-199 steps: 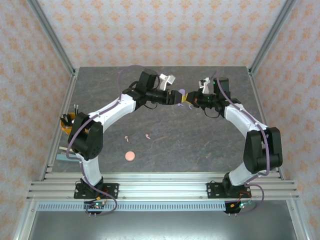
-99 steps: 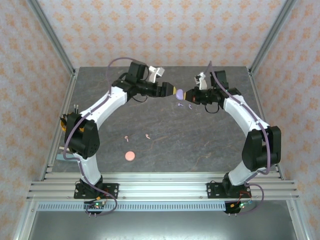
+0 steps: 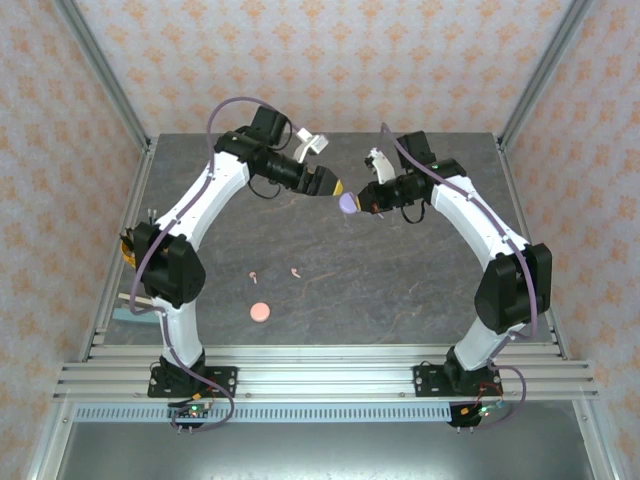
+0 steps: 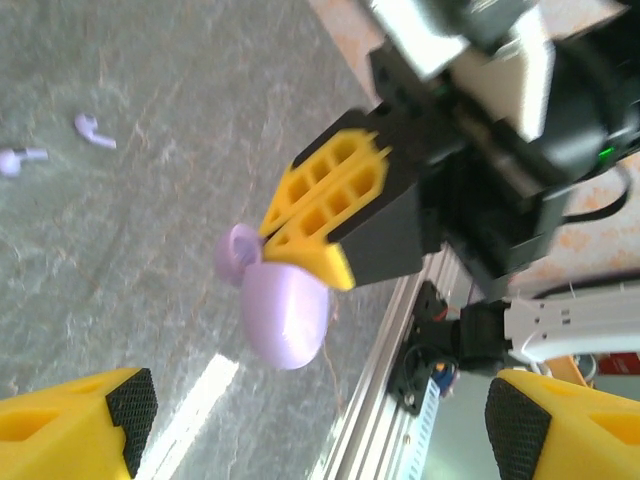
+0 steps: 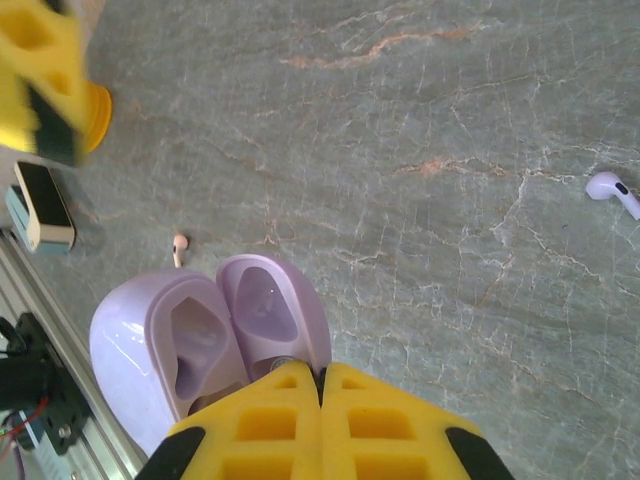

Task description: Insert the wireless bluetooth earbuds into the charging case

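Observation:
My right gripper (image 3: 363,197) (image 5: 322,385) is shut on the hinge edge of the pale purple charging case (image 3: 348,202) (image 5: 215,335) and holds it above the table, its lid open and both wells empty. The case (image 4: 285,310) hangs in front of my left gripper (image 3: 328,186) (image 4: 310,425), which is open and apart from it. Two purple earbuds (image 4: 95,130) (image 4: 20,158) lie on the table; one (image 5: 612,190) shows at the right in the right wrist view. Two pink earbuds (image 3: 255,273) (image 3: 295,271) lie mid-table beside a shut pink case (image 3: 260,311).
An orange holder (image 3: 130,246) and a small flat box (image 3: 128,305) (image 5: 45,205) sit at the table's left edge. The aluminium rail (image 3: 320,375) runs along the near edge. Patterned walls close in the back and sides.
Both grippers have swung left. The purple case went with the right gripper, and the left gripper now stands clear of it.

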